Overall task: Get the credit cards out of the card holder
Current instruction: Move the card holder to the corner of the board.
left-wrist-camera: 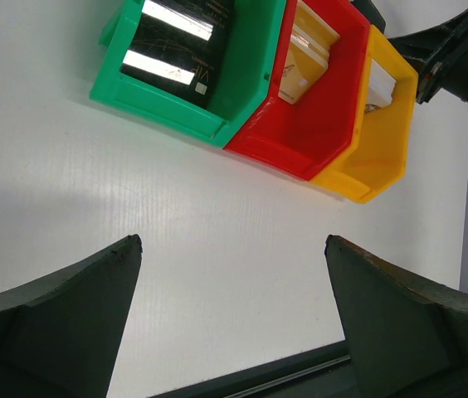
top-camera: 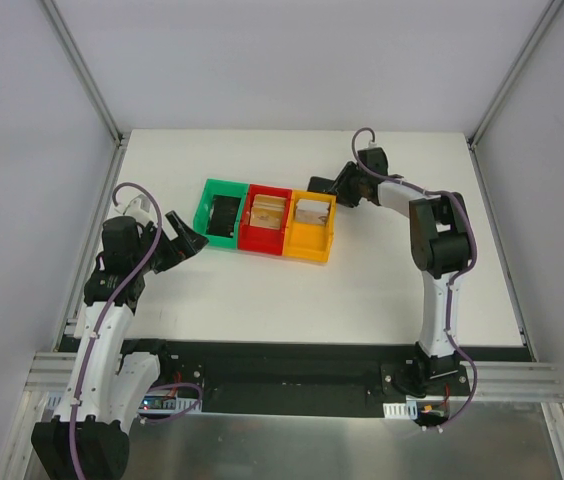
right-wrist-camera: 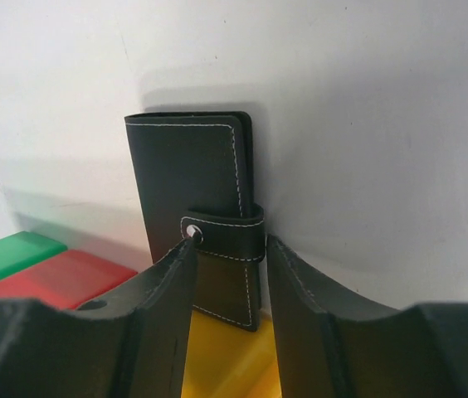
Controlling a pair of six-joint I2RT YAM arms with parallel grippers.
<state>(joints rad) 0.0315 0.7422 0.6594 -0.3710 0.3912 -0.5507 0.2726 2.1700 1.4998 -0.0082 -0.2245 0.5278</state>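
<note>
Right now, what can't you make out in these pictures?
Inside the card holder: right wrist view, it is closed and strapped.
Grip: right gripper fingers flank the strap; contact unclear.
Green bin contents: left wrist view, cut off by the top edge; too small from above.

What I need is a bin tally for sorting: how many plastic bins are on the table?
3, side by side in a row: green bin at the left, red bin in the middle, yellow bin at the right.
</note>
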